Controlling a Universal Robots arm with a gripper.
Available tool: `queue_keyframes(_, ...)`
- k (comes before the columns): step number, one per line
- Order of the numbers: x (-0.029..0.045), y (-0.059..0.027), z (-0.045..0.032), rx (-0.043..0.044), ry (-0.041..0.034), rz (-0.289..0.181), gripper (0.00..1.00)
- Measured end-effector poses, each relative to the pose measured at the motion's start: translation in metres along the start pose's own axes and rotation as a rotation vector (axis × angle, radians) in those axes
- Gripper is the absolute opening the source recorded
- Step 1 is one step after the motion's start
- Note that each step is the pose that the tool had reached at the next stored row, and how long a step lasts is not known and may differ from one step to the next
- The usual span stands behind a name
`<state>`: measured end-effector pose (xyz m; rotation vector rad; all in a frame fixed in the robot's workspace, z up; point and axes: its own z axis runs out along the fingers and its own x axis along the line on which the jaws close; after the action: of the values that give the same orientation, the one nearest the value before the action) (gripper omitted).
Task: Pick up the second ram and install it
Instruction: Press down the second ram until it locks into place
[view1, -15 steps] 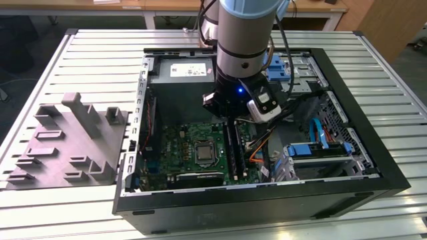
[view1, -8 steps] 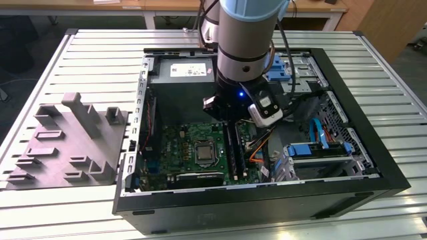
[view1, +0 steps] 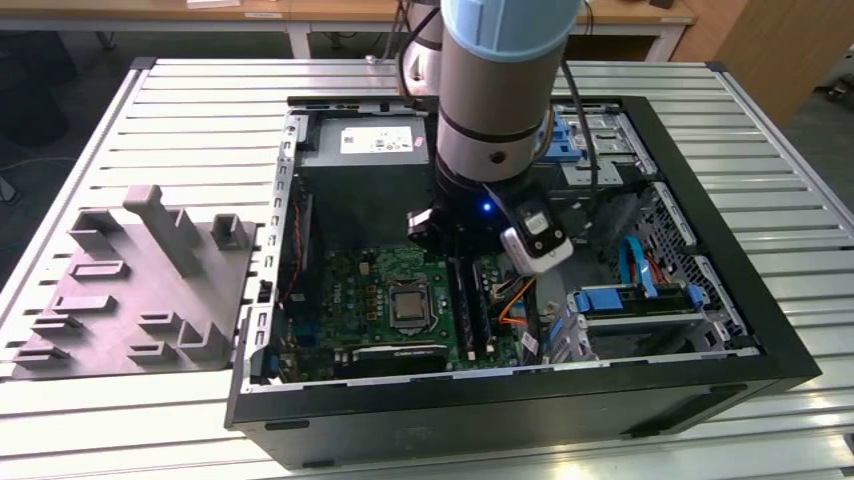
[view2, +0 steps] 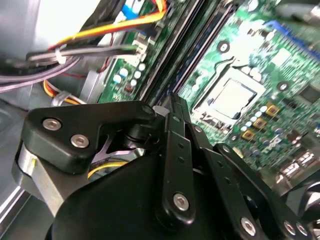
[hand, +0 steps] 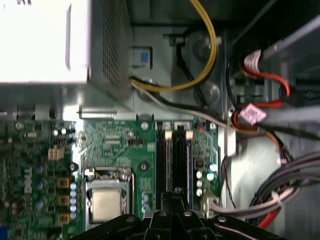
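Observation:
My gripper (hand: 175, 194) hangs inside the open computer case (view1: 534, 400), low over the memory slots of the green motherboard (view1: 380, 270). In both wrist views its black fingers (view2: 172, 107) are pressed together with no gap. A long dark ram (hand: 178, 155) stands in the slots directly under the fingertips, and I also see the ram (view1: 467, 300) in the exterior view beside the processor socket (view1: 404, 302). A second dark stick seems to sit in the neighbouring slot (hand: 165, 155). Whether the fingertips touch the ram is hidden by the gripper body.
The power supply (view1: 360, 150) fills the case's far end. Orange and yellow cables (view2: 115, 30) run beside the slots, with blue drive brackets (view1: 627, 300) toward the exterior view's right. A grey fixture block (view1: 134, 290) lies on the slatted table at the exterior view's left.

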<state>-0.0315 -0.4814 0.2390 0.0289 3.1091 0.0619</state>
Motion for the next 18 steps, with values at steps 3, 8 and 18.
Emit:
queue_keyframes(3,-0.0002,-0.0087,-0.0004,0.0009,0.0,0.0,0.1)
queue_keyframes(8,-0.0005,-0.0228,-0.0009,0.0018,0.0,0.0,0.1)
queue_keyframes(18,-0.0007,-0.0365,-0.0009,0.0021,-0.0001,0.0,0.1)
